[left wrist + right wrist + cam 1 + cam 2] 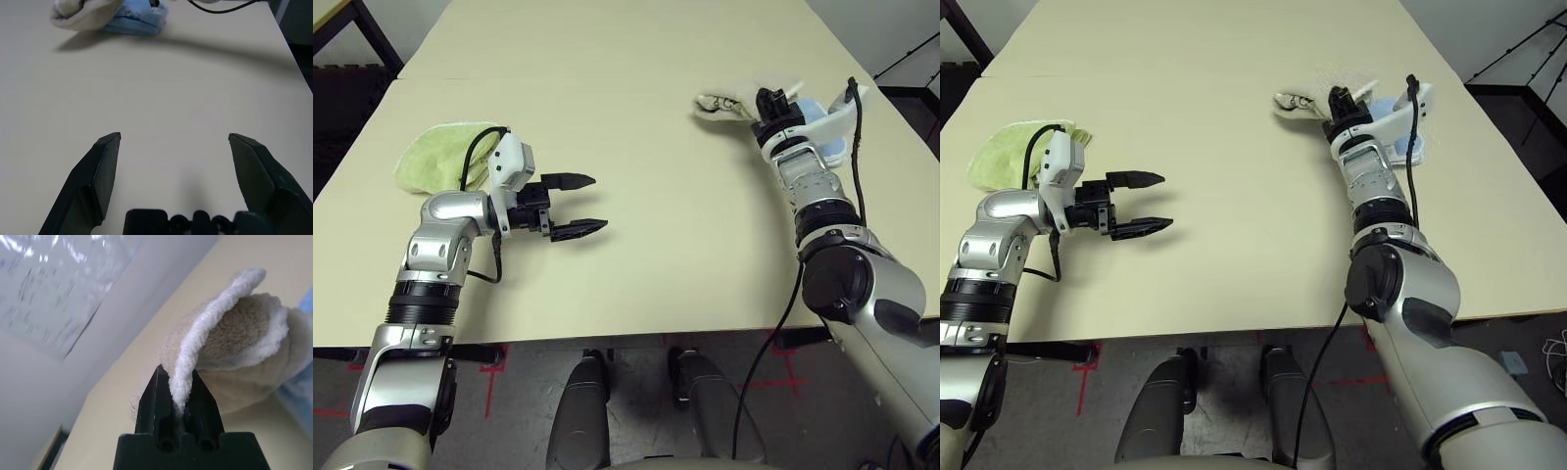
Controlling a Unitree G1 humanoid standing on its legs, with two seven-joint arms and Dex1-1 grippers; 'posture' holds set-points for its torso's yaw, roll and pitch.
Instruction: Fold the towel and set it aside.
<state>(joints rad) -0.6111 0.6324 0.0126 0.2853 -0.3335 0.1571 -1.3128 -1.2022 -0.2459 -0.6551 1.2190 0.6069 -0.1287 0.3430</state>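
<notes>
right wrist view shows the right tool (177,382) closed tight on the white stitched edge of the towel (234,352), the beige terry bunched into a compact bundle just beyond its fingertips. from the head camera, that bundle sits at the far right of the tabletop (656,117), directly ahead of the right tool and touching the light blue folded towel (137,22) beside it, partly resting on it as far as can be judged. the grasp itself looks just made: the cloth is gathered small but not yet carried to its place. what appears next is the carry, moving the bundle further right and laying it onto the blue towel. across the tabletop, the left tool (570,206) hovers with its two black fingers spread wide, holding nothing and touching nothing, bare surface between and beneath them. behind the left tool, by its wrist, lies a light green folded towel (435,152), well apart from the beige one.
</notes>
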